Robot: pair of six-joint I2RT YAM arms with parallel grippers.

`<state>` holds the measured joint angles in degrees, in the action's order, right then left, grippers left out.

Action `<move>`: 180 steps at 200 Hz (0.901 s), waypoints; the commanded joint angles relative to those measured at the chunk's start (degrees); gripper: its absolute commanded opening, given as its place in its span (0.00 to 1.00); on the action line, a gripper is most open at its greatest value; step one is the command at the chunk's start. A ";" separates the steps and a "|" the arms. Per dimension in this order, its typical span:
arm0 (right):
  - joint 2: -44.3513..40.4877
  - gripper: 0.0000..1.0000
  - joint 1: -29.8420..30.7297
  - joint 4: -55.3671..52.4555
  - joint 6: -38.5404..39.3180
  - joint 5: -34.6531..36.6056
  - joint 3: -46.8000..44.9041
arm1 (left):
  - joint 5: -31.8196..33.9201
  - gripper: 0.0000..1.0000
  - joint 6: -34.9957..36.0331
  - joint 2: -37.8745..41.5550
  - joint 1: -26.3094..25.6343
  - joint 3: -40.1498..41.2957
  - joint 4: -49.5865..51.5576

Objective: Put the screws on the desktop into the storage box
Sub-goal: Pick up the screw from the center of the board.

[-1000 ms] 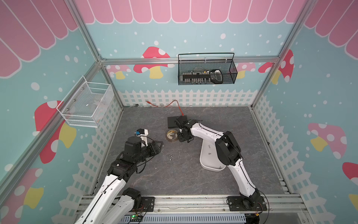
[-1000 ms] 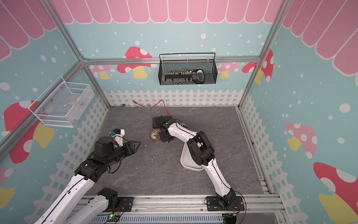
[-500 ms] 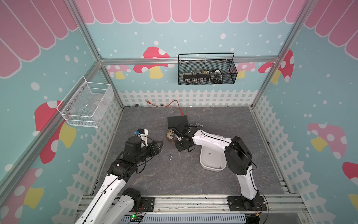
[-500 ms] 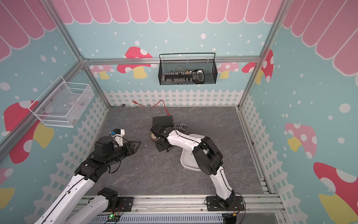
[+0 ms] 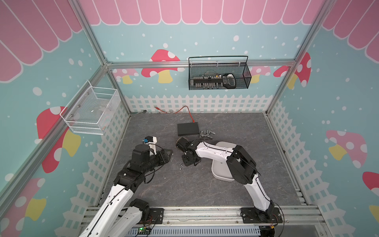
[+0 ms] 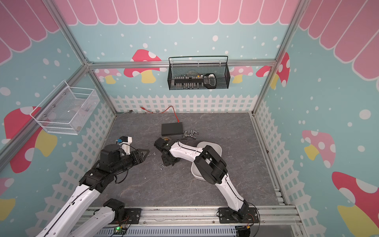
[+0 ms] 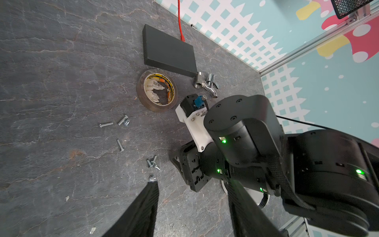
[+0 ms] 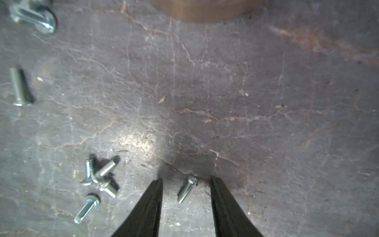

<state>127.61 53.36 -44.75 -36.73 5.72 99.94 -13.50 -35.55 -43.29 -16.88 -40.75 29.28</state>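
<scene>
Several tiny silver screws point(image 7: 120, 144) lie scattered on the dark grey desktop point(image 5: 205, 195). In the right wrist view one screw point(image 8: 187, 189) lies between the fingers of my right gripper point(image 8: 186, 179), which is open and touches neither side of it. A small cluster of screws point(image 8: 98, 176) lies just beside it. In both top views the right gripper point(image 5: 187, 163) point(image 6: 167, 163) is low over the screws point(image 5: 180, 164). The white storage box point(image 5: 217, 170) sits under the right arm. My left gripper point(image 7: 191, 184) point(image 5: 169, 156) hovers open and empty, one fingertip point(image 7: 153, 184) next to a screw point(image 7: 152, 178).
A tape roll point(image 7: 156, 90), a flat black box point(image 5: 188, 128) with an orange cable point(image 5: 187, 111) and a chrome faucet piece point(image 5: 207, 133) lie behind the screws. A black wire basket point(image 5: 218, 78) hangs on the back wall, a white mesh basket point(image 5: 92, 110) on the left wall.
The right arm has swung from the tape roll toward the front and come down over the screws. The left arm has stayed still.
</scene>
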 commanded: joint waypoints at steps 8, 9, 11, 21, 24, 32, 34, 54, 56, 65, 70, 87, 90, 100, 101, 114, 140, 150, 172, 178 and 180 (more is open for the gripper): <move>2.49 0.39 0.57 -2.92 -0.54 1.05 0.75 | 0.36 0.59 0.83 0.55 0.27 0.59 -0.71; 2.52 0.39 0.59 -3.03 -0.54 1.05 0.81 | 0.34 0.59 0.83 0.52 0.27 0.59 -0.67; 2.63 0.38 0.60 -3.12 -0.54 1.12 0.90 | 0.36 0.59 0.83 0.54 0.23 0.59 -0.68; 3.13 0.36 0.60 -4.18 -0.48 1.22 1.53 | 0.32 0.59 0.83 0.63 0.27 0.60 -0.62; 3.30 0.36 0.60 -4.24 -0.45 1.16 1.63 | 0.31 0.59 0.83 0.59 0.27 0.59 -0.65; 3.42 0.34 0.60 -4.37 -0.28 0.92 1.57 | 0.40 0.59 0.83 0.62 0.26 0.61 -0.65; 3.47 0.34 0.60 -4.38 -0.25 0.97 1.64 | 0.38 0.59 0.83 0.63 0.20 0.61 -0.65; 4.52 0.30 0.51 -5.44 0.33 0.75 2.98 | 0.34 0.59 0.83 0.75 0.20 0.61 -0.69; 4.74 0.29 0.45 -5.63 0.34 0.67 3.18 | 0.34 0.59 0.83 0.75 0.19 0.59 -0.64; 5.79 0.26 0.46 -6.69 0.73 0.51 4.55 | 0.32 0.59 0.83 0.83 0.23 0.59 -0.67; 6.31 0.25 0.46 -7.32 0.91 0.38 5.16 | 0.31 0.59 0.83 0.80 0.19 0.59 -0.68; 7.58 0.21 0.40 -7.55 1.38 -0.38 5.79 | 0.32 0.59 0.83 0.75 0.18 0.59 -0.68; 7.80 0.20 0.41 -7.54 1.54 -0.57 5.86 | 0.35 0.59 0.79 0.79 0.19 0.61 -0.63; 8.62 0.18 0.31 -7.92 1.99 -1.35 6.41 | 0.35 0.59 0.83 0.81 0.19 0.63 -0.63; 8.70 0.18 0.33 -7.95 2.00 -1.34 6.45 | 0.33 0.59 0.83 0.82 0.19 0.61 -0.63; 9.72 0.15 0.32 -8.93 2.60 -1.62 7.47 | 0.41 0.59 0.83 0.79 0.13 0.60 -0.66; 10.62 0.08 0.33 -9.57 4.31 -1.49 8.41 | 0.42 0.59 0.83 0.82 0.10 0.63 -0.63; 10.73 0.02 0.29 -9.50 4.93 -0.97 8.93 | 0.49 0.59 0.83 0.82 0.10 0.67 -0.63; 8.93 0.00 0.40 -7.69 6.62 0.14 8.57 | 0.60 0.59 0.76 0.82 0.03 0.67 -0.63; 8.14 0.00 0.38 -6.99 6.93 0.30 8.18 | 0.67 0.59 0.70 0.79 0.01 0.67 -0.63; 7.82 0.00 0.33 -6.66 6.98 0.40 8.06 | 0.67 0.59 0.71 0.80 0.01 0.67 -0.63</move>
<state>133.25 53.69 -52.58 -32.03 4.08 109.97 -13.47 -35.55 -43.16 -16.91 -40.75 29.28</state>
